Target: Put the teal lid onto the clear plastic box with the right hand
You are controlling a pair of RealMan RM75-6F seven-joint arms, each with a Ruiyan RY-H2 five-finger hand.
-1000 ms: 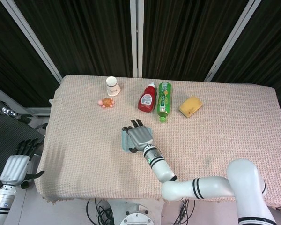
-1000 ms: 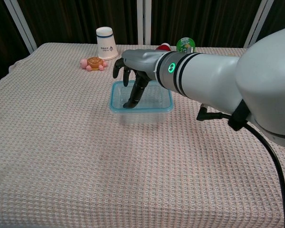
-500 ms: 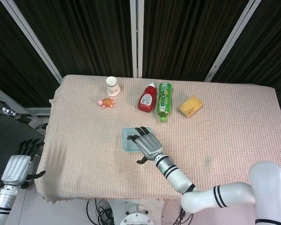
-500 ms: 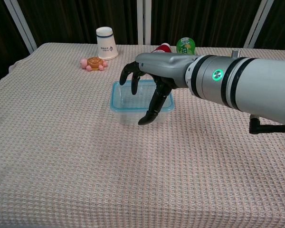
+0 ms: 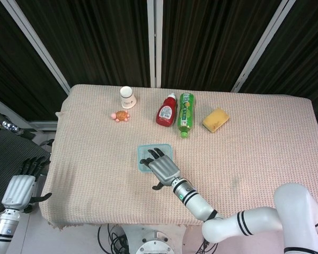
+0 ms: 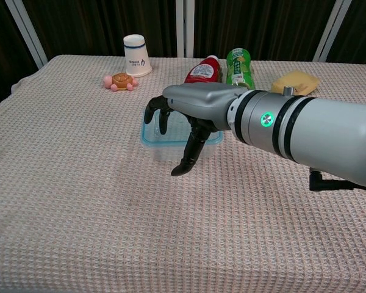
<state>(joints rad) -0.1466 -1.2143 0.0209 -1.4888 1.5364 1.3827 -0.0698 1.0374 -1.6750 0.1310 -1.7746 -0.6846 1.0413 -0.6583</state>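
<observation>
The clear plastic box (image 6: 163,150) stands in the middle of the table with the teal lid (image 5: 155,147) lying on top of it. My right hand (image 5: 163,169) hovers over the box's near edge, fingers spread and pointing down, holding nothing. In the chest view the right hand (image 6: 184,117) covers much of the lid, and the thumb hangs in front of the box's near wall. My left hand (image 5: 19,187) hangs off the table's left edge, low and empty, seen only in the head view.
Along the back stand a white paper cup (image 5: 127,97), a small toy turtle (image 5: 120,115), a red ketchup bottle (image 5: 166,110), a green bottle (image 5: 185,114) lying down, and a yellow sponge (image 5: 215,119). The cloth-covered table (image 5: 265,143) has open room to the right.
My right hand has drawn back from over the box toward the table's near side. The box and lid stay in place. The left hand has not moved.
</observation>
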